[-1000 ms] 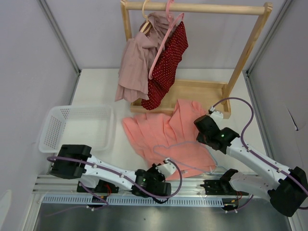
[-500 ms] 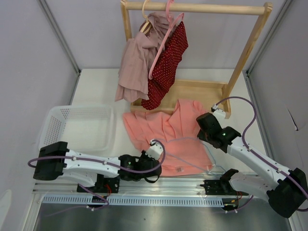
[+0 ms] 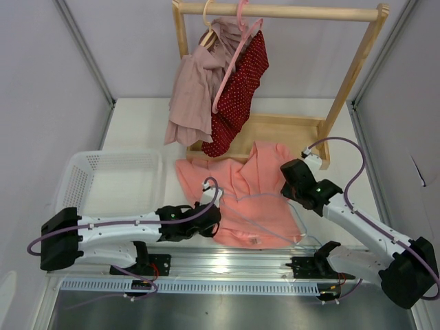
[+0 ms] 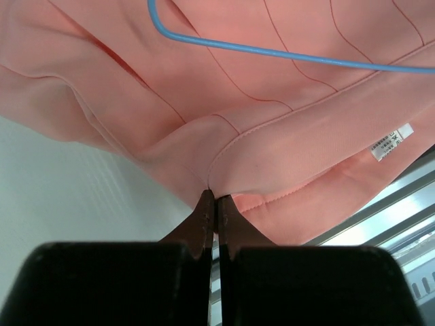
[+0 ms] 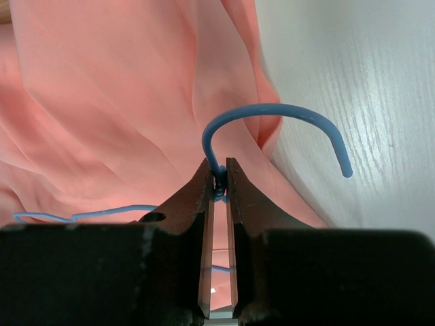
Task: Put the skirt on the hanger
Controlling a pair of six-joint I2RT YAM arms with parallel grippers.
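The salmon-pink pleated skirt (image 3: pixel 240 189) lies spread on the white table in front of the rack. It fills the left wrist view (image 4: pixel 272 88) and the right wrist view (image 5: pixel 122 102). The thin light-blue hanger (image 3: pixel 275 216) lies on top of it. My left gripper (image 3: pixel 214 218) is shut on the skirt's waistband edge at its near left, seen pinched in the left wrist view (image 4: pixel 212 195). My right gripper (image 3: pixel 290 187) is shut on the hanger's neck just under the hook (image 5: pixel 279 119), jaws (image 5: pixel 219 178) tight on the wire.
A wooden rack (image 3: pixel 275 12) at the back holds a mauve garment (image 3: pixel 196 89) and a red dotted garment (image 3: pixel 240 89) on a pink hanger (image 3: pixel 234 62). A white basket (image 3: pixel 110 180) stands at the left. A metal rail (image 3: pixel 227 265) runs along the near edge.
My left gripper has moved left and away from the near edge, pulling the skirt's near edge with it and bunching it. The right gripper has stayed almost still on the hanger.
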